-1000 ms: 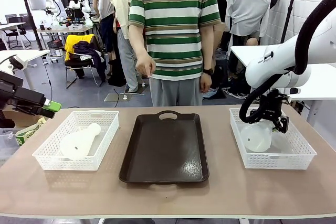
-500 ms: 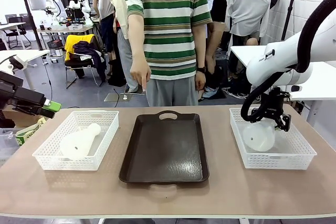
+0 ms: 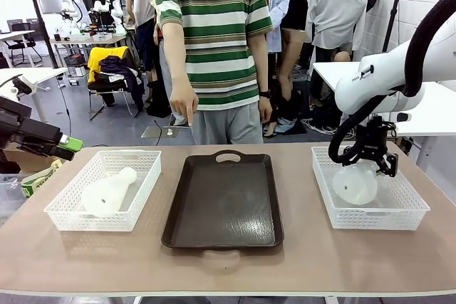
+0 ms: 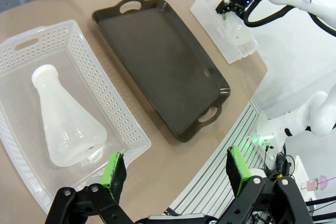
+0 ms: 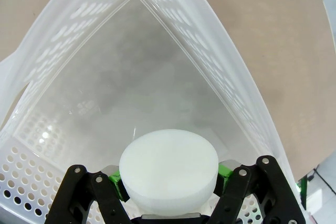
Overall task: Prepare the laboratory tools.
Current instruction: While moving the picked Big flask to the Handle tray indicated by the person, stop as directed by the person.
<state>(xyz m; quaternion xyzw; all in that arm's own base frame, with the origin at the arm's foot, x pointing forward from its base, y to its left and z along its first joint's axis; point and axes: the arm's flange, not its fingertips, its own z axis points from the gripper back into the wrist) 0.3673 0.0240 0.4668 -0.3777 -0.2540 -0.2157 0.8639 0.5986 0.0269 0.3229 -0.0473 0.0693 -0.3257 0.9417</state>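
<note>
- Step in hand, as I judge it: getting the right flask (image 3: 355, 184) out of the right basket (image 3: 377, 223), which sits at 3 o'clock of the tray (image 3: 224, 204).
- The right gripper (image 3: 372, 158) points down into that basket. Its jaws are clamped on the flask's neck, and in the right wrist view the green pads (image 5: 224, 170) press either side below the white rim (image 5: 168, 163).
- The flask hangs tilted, with its wide base swung toward 6 o'clock. It is low between the basket walls, and I cannot tell whether it touches the floor.
- The next move likely calls for a straight lift until the base clears the wall. After that, a carry toward 9 o'clock over the tray, setting it down base first.
- Risk: the neck is smooth and the flask hangs askew, so it may swing or catch the rim.
- The left flask (image 3: 107, 194) lies on its side in the left basket (image 3: 92, 224), at 9 o'clock of the tray, with its neck toward 1 o'clock.
- The left gripper (image 3: 70, 144) is held off the table's 9 o'clock edge. Its jaws are wide apart and hold nothing, and the left wrist view looks down over that basket.
- A person stands at 12 o'clock, one hand (image 3: 184, 109) hanging above the far edge and touching nothing.
</note>
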